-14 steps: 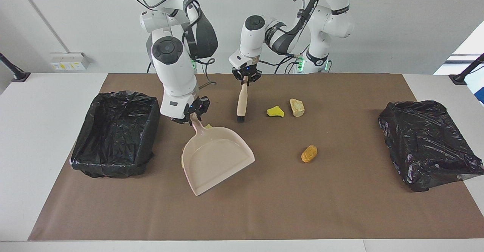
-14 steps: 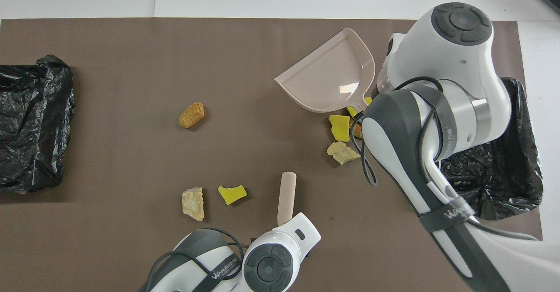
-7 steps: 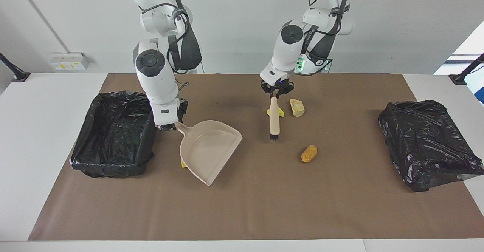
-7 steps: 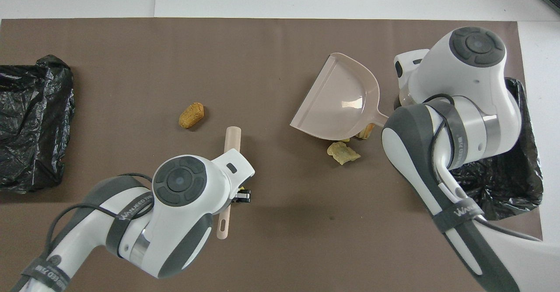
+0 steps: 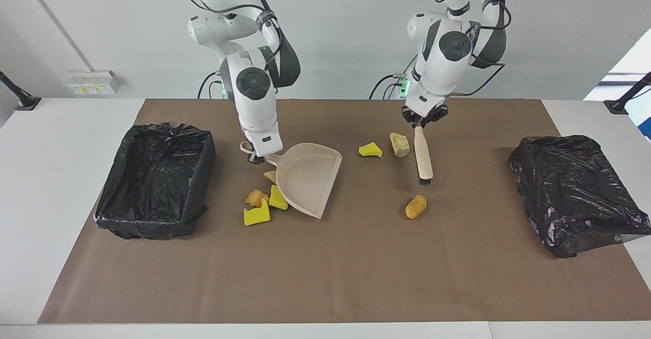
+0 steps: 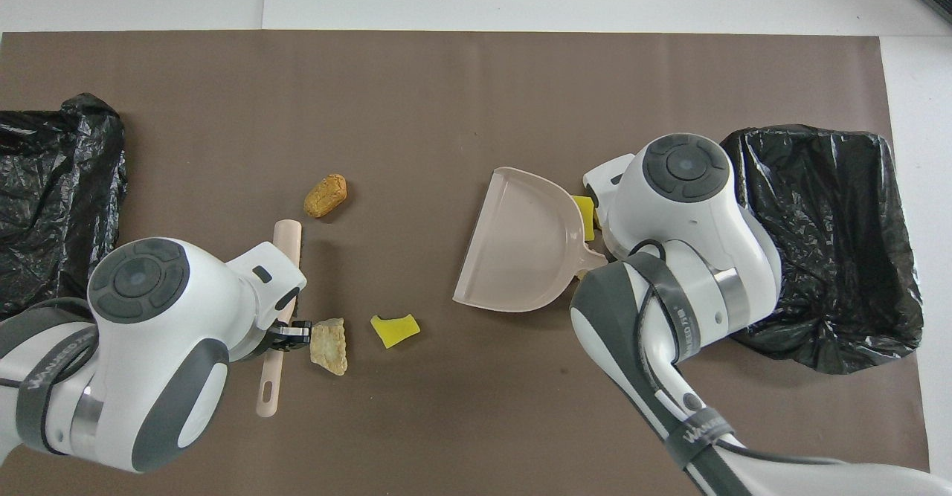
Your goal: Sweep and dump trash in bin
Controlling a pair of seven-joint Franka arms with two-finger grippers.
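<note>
A second before, the right gripper [image 5: 258, 157] had held the dustpan [image 5: 308, 177] higher over the brown mat [image 5: 325, 278], hiding most of the cluster of scraps. Now the pan had swung nearer the robots' edge, its mouth turned toward the left arm's end, and the gripper was clamped on its handle. That uncovered four pieces of trash beside the pan: a yellow chunk [image 5: 257, 216], a second yellow chunk [image 5: 277, 198], an orange-brown lump [image 5: 256, 196] and a tan bit [image 5: 270, 176], all near the open black-lined bin [image 5: 155, 181] at the right arm's end.

The left gripper [image 5: 422, 121], closed on the brush [image 5: 423, 155], had carried it from mid-mat toward the left arm's end; the brush now hung bristles down just beside the pale stone-like lump [image 5: 399, 144], over mat that had been bare. The yellow piece [image 5: 370, 150] next to that lump and the orange-brown nugget [image 5: 415, 206], farther from the robots, lay where they had been. The covered black bin [image 5: 577, 194] sat unmoved.
</note>
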